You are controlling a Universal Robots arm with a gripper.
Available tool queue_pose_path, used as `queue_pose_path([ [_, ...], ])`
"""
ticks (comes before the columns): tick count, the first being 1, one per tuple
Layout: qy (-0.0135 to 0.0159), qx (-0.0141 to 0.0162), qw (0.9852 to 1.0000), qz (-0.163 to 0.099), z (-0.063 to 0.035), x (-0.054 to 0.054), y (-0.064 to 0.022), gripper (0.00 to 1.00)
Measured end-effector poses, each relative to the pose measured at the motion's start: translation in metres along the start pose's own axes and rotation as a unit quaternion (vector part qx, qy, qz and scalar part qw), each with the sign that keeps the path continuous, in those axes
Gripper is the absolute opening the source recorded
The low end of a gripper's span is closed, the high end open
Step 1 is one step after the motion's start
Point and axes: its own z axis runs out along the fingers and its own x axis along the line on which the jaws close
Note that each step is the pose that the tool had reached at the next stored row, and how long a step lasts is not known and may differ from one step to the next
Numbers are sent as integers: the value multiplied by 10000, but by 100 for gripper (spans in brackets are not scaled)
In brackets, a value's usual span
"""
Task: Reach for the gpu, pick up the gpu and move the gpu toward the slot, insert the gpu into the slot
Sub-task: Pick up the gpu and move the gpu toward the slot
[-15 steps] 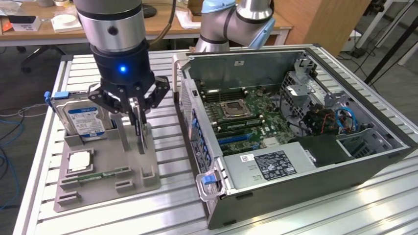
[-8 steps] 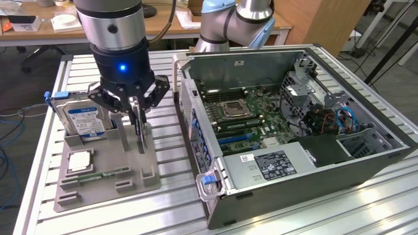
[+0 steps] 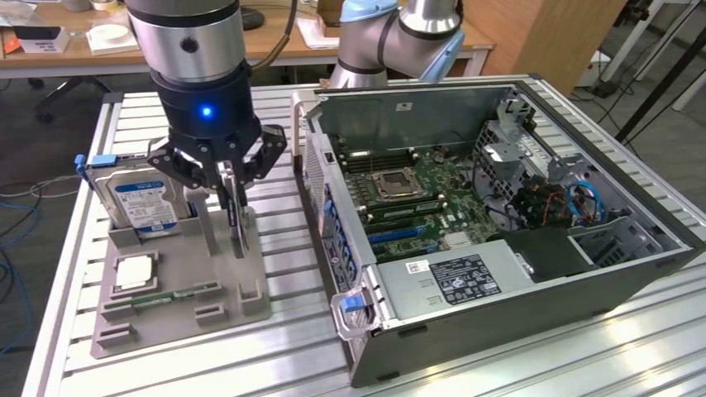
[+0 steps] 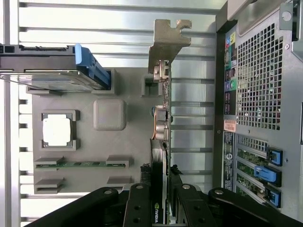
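Note:
The gpu [image 3: 236, 225] is a thin dark card held on edge in my gripper above the grey holder tray [image 3: 177, 318], to the exterior view's left of the open computer case [image 3: 617, 256]. My gripper [image 3: 231, 188] hangs straight over it, its black fingers [image 4: 144, 174] pressed against both faces of the card. In the wrist view the gpu [image 4: 159, 127] shows edge-on between my gripper [image 4: 159, 178] jaws, its silver bracket [image 4: 168, 38] at the far end. The slot [image 3: 399, 235] lies on the motherboard inside the case, uncovered.
The tray [image 4: 110, 113] holds a blue-labelled hard drive [image 3: 144, 203], a processor chip [image 3: 132, 271] and a green memory stick [image 3: 177, 295]. The case's rear wall [image 4: 260, 94] stands close beside the card. Slatted aluminium table [image 3: 551, 364] lies all around.

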Motion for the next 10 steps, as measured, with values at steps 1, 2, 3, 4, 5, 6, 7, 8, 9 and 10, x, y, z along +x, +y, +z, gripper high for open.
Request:
queue_pose_path([
  [1,0,0,10000,0,-3,0,0,26],
  [2,0,0,10000,0,-6,0,0,26],
  [3,0,0,10000,0,-9,0,0,26],
  [4,0,0,10000,0,-13,0,1,26],
  [5,0,0,10000,0,-16,0,1,26],
  [6,0,0,10000,0,-19,-1,1,26],
  [7,0,0,10000,0,-22,-1,1,26],
  [8,0,0,10000,0,-25,-1,1,26],
  [9,0,0,10000,0,-28,-1,1,26],
  [10,0,0,10000,0,-31,-1,1,26],
])
